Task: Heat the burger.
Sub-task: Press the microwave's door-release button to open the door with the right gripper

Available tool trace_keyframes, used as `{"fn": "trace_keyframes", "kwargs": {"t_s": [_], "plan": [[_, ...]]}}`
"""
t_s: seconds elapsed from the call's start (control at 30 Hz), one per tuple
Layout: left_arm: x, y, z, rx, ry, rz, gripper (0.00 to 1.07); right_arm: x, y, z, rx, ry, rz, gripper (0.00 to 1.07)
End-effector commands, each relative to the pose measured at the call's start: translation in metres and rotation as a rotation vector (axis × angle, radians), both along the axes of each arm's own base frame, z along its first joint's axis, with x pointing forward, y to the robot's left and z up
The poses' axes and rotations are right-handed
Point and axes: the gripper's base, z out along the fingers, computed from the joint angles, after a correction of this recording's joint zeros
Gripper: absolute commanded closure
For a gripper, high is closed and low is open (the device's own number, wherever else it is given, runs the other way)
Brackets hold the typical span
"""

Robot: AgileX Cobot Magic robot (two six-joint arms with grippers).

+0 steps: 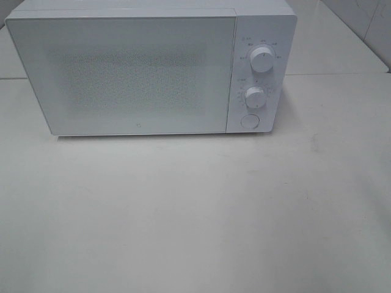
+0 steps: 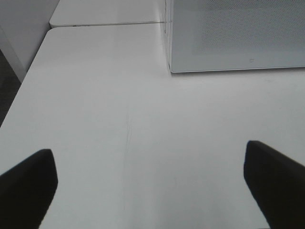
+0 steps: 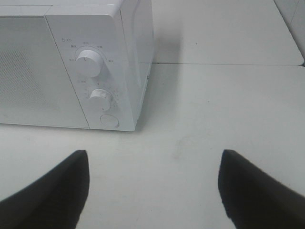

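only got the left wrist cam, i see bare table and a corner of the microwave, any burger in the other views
observer: No burger shows in any view. The high camera has just the microwave on the table.
operator: is it shut
observer: Yes, its door sits closed, flush across the front.
operator: and the other arm
observer: The right gripper is open and empty, over bare table, facing the microwave's control panel.
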Motion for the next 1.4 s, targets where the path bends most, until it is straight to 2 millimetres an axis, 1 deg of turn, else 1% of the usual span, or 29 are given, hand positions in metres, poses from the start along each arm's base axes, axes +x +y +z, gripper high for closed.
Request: {"fn": "trace_keyframes", "kwargs": {"t_s": [0.03, 0.1, 0.13, 0.2, 0.23, 0.3, 0.33, 0.37, 0.4, 0.47, 0.53, 0.57, 0.6, 0.67, 0.7, 0.8, 0.83, 0.87, 0.9, 0.93, 0.97, 1.0, 1.03, 1.07, 1.13, 1.23, 1.27, 1.33, 1.4], "plan": [[-0.002, 0.000, -0.001, -0.003, -0.015, 0.002, 0.06, 0.012, 0.001, 0.002, 0.015, -0.026, -0.011, 0.34], [-0.002, 0.000, -0.001, -0.003, -0.015, 0.002, 0.06, 0.028, 0.003, -0.002, 0.016, -0.030, -0.014, 0.34], [-0.002, 0.000, -0.001, -0.003, -0.015, 0.002, 0.06, 0.028, 0.003, -0.002, 0.016, -0.030, -0.014, 0.34], [-0.002, 0.000, -0.001, -0.003, -0.015, 0.002, 0.06, 0.042, 0.004, -0.007, 0.011, -0.028, -0.016, 0.34], [-0.002, 0.000, -0.001, -0.003, -0.015, 0.002, 0.06, 0.042, 0.004, -0.007, 0.011, -0.028, -0.016, 0.34], [-0.002, 0.000, -0.001, -0.003, -0.015, 0.002, 0.06, 0.054, 0.005, -0.011, 0.007, -0.031, -0.017, 0.34], [-0.002, 0.000, -0.001, -0.003, -0.015, 0.002, 0.06, 0.054, 0.005, -0.011, 0.007, -0.031, -0.017, 0.34], [-0.002, 0.000, -0.001, -0.003, -0.015, 0.002, 0.06, 0.061, 0.006, -0.015, -0.001, -0.039, -0.016, 0.34], [-0.002, 0.000, -0.001, -0.003, -0.015, 0.002, 0.06, 0.061, 0.006, -0.015, -0.001, -0.039, -0.016, 0.34], [-0.002, 0.000, -0.001, -0.003, -0.015, 0.002, 0.06, 0.071, 0.007, -0.021, -0.009, -0.100, -0.013, 0.34], [-0.002, 0.000, -0.001, -0.003, -0.015, 0.002, 0.06, 0.073, 0.007, -0.024, -0.007, -0.117, -0.014, 0.34], [-0.002, 0.000, -0.001, -0.003, -0.015, 0.002, 0.06, 0.077, 0.008, -0.030, -0.002, -0.152, -0.014, 0.34], [-0.002, 0.000, -0.001, -0.003, -0.015, 0.002, 0.06, 0.077, 0.008, -0.030, -0.002, -0.152, -0.014, 0.34], [-0.002, 0.000, -0.001, -0.003, -0.015, 0.002, 0.06, 0.081, 0.009, -0.040, 0.002, -0.189, -0.014, 0.34], [-0.002, 0.000, -0.001, -0.003, -0.015, 0.002, 0.06, 0.081, 0.009, -0.040, 0.002, -0.189, -0.014, 0.34], [-0.002, 0.000, -0.001, -0.003, -0.015, 0.002, 0.06, 0.084, 0.009, -0.050, 0.008, -0.232, -0.015, 0.34], [-0.002, 0.000, -0.001, -0.003, -0.015, 0.002, 0.06, 0.084, 0.009, -0.058, 0.010, -0.256, -0.016, 0.34], [-0.002, 0.000, -0.001, -0.003, -0.015, 0.002, 0.06, 0.084, 0.009, -0.058, 0.010, -0.256, -0.016, 0.34], [-0.002, 0.000, -0.001, -0.003, -0.015, 0.002, 0.06, 0.084, 0.009, -0.067, 0.001, -0.275, -0.014, 0.34], [-0.002, 0.000, -0.001, -0.003, -0.015, 0.002, 0.06, 0.083, 0.009, -0.071, -0.008, -0.280, -0.011, 0.34], [-0.002, 0.000, -0.001, -0.003, -0.015, 0.002, 0.06, 0.083, 0.009, -0.071, -0.008, -0.280, -0.011, 0.34], [-0.002, 0.000, -0.001, -0.003, -0.015, 0.002, 0.06, 0.083, 0.008, -0.081, -0.026, -0.294, -0.010, 0.34], [-0.002, 0.000, -0.001, -0.003, -0.015, 0.002, 0.06, 0.082, 0.007, -0.086, -0.026, -0.295, -0.018, 0.34], [-0.002, 0.000, -0.001, -0.003, -0.015, 0.002, 0.06, 0.082, 0.007, -0.086, -0.026, -0.295, -0.018, 0.34], [-0.002, 0.000, -0.001, -0.003, -0.015, 0.002, 0.06, 0.083, 0.005, -0.100, -0.014, -0.276, -0.052, 0.34], [-0.002, 0.000, -0.001, -0.003, -0.015, 0.002, 0.06, 0.083, 0.004, -0.107, -0.014, -0.271, -0.061, 0.34], [-0.002, 0.000, -0.001, -0.003, -0.015, 0.002, 0.06, 0.086, 0.004, -0.114, -0.019, -0.245, -0.061, 0.34], [-0.002, 0.000, -0.001, -0.003, -0.015, 0.002, 0.06, 0.087, 0.005, -0.117, -0.021, -0.236, -0.062, 0.34], [-0.002, 0.000, -0.001, -0.003, -0.015, 0.002, 0.06, 0.090, 0.008, -0.127, -0.011, -0.216, -0.072, 0.34]]}}
